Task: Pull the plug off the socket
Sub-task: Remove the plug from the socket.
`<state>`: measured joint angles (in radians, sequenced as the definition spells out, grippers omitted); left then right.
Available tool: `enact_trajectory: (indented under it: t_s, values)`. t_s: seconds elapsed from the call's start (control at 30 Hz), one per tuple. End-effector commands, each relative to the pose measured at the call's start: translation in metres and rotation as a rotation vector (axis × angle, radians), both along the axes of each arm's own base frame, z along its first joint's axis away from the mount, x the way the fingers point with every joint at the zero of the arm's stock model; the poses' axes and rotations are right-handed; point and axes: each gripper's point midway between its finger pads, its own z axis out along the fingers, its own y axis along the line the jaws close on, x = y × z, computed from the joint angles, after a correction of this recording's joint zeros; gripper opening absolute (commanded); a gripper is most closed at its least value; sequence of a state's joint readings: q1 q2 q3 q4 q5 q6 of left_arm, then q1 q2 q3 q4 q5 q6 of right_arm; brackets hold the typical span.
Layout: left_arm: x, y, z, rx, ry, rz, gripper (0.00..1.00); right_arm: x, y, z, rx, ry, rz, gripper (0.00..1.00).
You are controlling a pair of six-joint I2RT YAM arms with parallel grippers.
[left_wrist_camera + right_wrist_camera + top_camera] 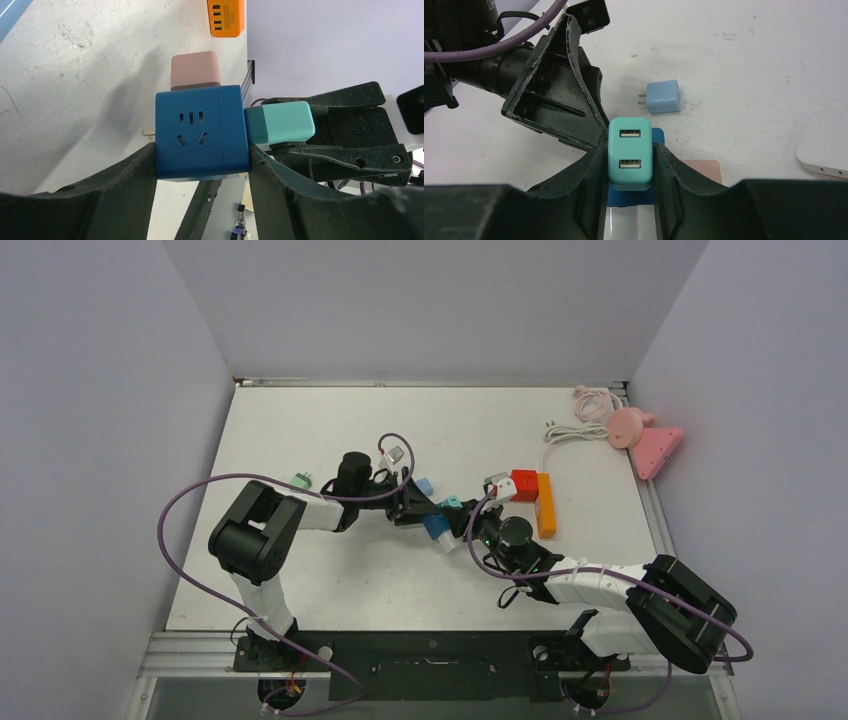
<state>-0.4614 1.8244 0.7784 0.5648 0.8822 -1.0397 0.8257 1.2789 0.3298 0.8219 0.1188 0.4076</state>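
Observation:
A blue cube socket [200,132] sits between my left gripper's [202,165] fingers, which press on both of its sides, so that gripper is shut on it. A teal two-port USB plug [282,122] is seated against the socket's right face. My right gripper [630,165] is shut on this teal plug [630,152], with the blue socket [657,136] just behind it. A pink plug [195,70] sticks out of the socket's far side. In the top view both grippers meet at the socket [437,530] mid-table.
A loose light-blue plug [663,96] lies beyond the socket. A red cube [524,484] and an orange power strip [545,504] lie to the right. Pink items [645,440] and a white cable [575,430] are at the back right. A green plug [301,480] lies left.

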Motion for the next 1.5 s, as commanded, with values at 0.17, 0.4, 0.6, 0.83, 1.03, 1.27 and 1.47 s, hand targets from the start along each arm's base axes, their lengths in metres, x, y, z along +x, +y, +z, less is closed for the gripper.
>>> enact_trajectory:
  t_s: [0.17,0.4,0.6,0.83,1.03,1.27,1.47]
  values:
    - [0.002,-0.003,0.021,-0.06,-0.081,-0.026,0.0,0.012,0.004,0.033,0.124,-0.047,-0.056,0.05]
    - [0.002,-0.002,0.023,-0.063,-0.096,-0.024,0.0,0.022,-0.007,0.025,0.201,0.021,-0.072,0.05]
    - [0.002,-0.002,0.025,-0.066,-0.099,-0.026,0.0,0.025,-0.009,0.024,0.193,0.022,-0.075,0.05]
    - [0.004,-0.001,0.023,-0.061,-0.094,-0.018,0.0,0.022,-0.005,0.024,0.162,0.004,-0.069,0.05]
    - [0.007,0.003,0.02,-0.049,-0.079,0.0,0.0,0.018,0.001,0.026,0.098,-0.029,-0.078,0.05]
    - [0.01,0.006,0.017,-0.014,-0.095,0.01,0.0,0.015,0.002,0.03,0.053,-0.059,-0.098,0.05]
    - [0.011,0.008,0.015,0.012,-0.108,0.011,0.0,0.016,0.001,0.03,0.055,-0.049,-0.109,0.05]
